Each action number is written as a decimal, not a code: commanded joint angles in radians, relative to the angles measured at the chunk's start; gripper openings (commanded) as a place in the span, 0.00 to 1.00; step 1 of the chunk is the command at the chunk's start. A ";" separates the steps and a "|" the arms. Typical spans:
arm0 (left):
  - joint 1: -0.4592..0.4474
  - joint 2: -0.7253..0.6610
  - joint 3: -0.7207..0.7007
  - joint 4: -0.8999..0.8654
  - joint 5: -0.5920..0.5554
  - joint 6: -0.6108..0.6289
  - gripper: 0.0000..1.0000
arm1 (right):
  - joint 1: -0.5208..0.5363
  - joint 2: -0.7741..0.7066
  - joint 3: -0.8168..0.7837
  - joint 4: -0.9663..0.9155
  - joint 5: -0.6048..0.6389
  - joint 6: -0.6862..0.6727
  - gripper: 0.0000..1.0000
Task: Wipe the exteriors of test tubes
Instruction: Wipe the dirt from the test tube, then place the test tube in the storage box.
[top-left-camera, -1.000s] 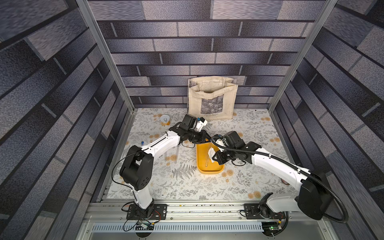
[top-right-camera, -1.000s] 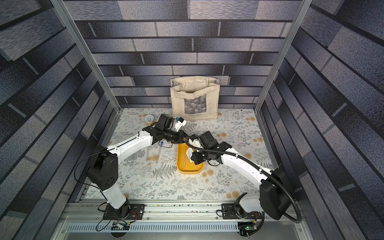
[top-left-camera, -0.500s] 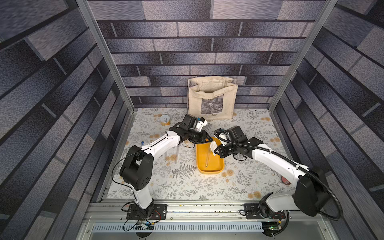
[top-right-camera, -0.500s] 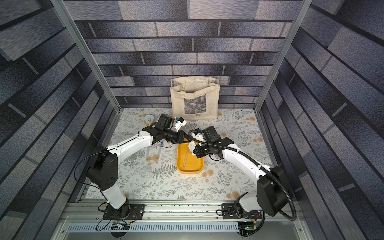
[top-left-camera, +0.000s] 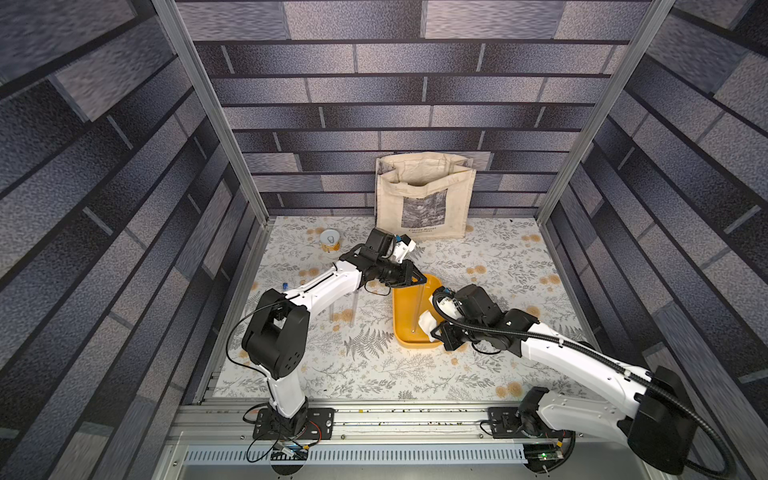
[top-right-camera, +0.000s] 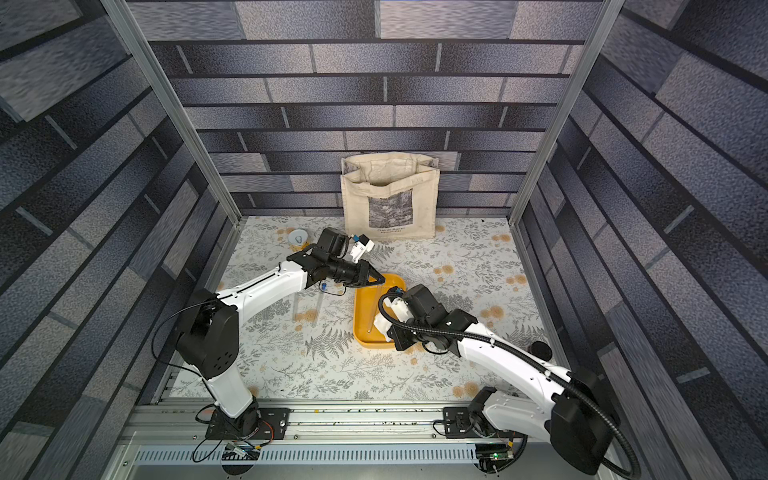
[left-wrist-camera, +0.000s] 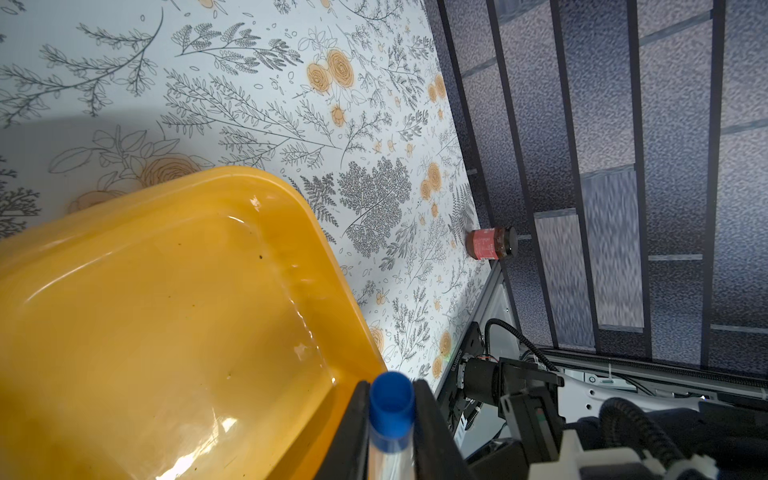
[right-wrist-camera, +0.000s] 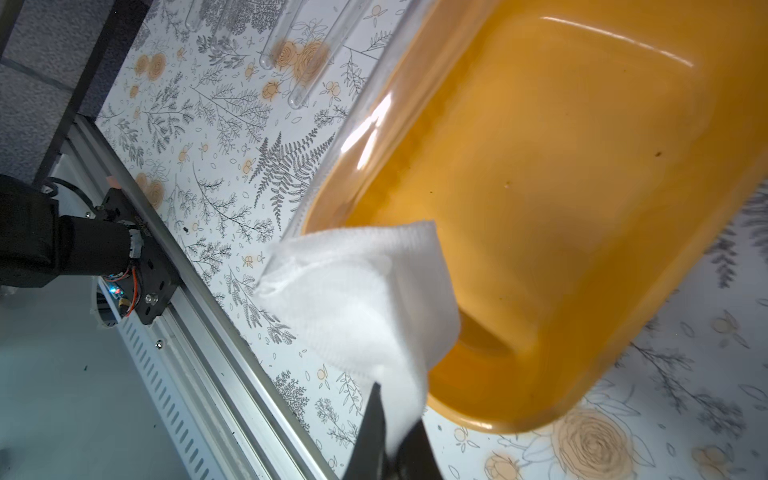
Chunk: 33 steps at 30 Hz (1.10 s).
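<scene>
Right claw (right-wrist-camera: 392, 424), clamped tight on the cloth (right-wrist-camera: 357, 291), met the near tip of a tube (top-left-camera: 419, 305) slanting over the tray (top-left-camera: 399, 316). Left claw (left-wrist-camera: 390, 399) pinched its blue cap (left-wrist-camera: 391, 409) at the far end. This wipe looked in hand. Other tubes (right-wrist-camera: 307, 62) lay on the desk (top-left-camera: 498, 374) beside the tray, wiped or not I couldn't tell.

I read one wipe stroke on right side. Right pincer (top-left-camera: 434, 331) with white cloth (top-left-camera: 427, 322): second ago at mid-length of test tube (top-left-camera: 419, 305); half second ago up near tube's capped end; now back down at tube's lower end, over near end of yellow tray (top-left-camera: 415, 344). Right arm (top-left-camera: 582, 365), stretched forward at half second, now drawn back a little, still out over tray.
</scene>
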<state>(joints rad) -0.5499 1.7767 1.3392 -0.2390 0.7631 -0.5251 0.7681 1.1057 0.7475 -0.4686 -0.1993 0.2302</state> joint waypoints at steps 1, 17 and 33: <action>-0.002 0.037 0.037 0.008 0.010 -0.003 0.20 | -0.007 -0.079 -0.003 -0.138 0.166 0.019 0.00; -0.047 0.226 0.213 -0.097 -0.167 -0.067 0.21 | -0.096 -0.250 0.046 -0.336 0.403 0.070 0.00; -0.122 0.289 0.254 -0.213 -0.374 -0.122 0.24 | -0.132 -0.207 0.038 -0.320 0.349 0.078 0.00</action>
<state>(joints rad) -0.6613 2.0388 1.5776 -0.4305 0.4213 -0.6147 0.6445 0.8867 0.7792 -0.7815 0.1715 0.2958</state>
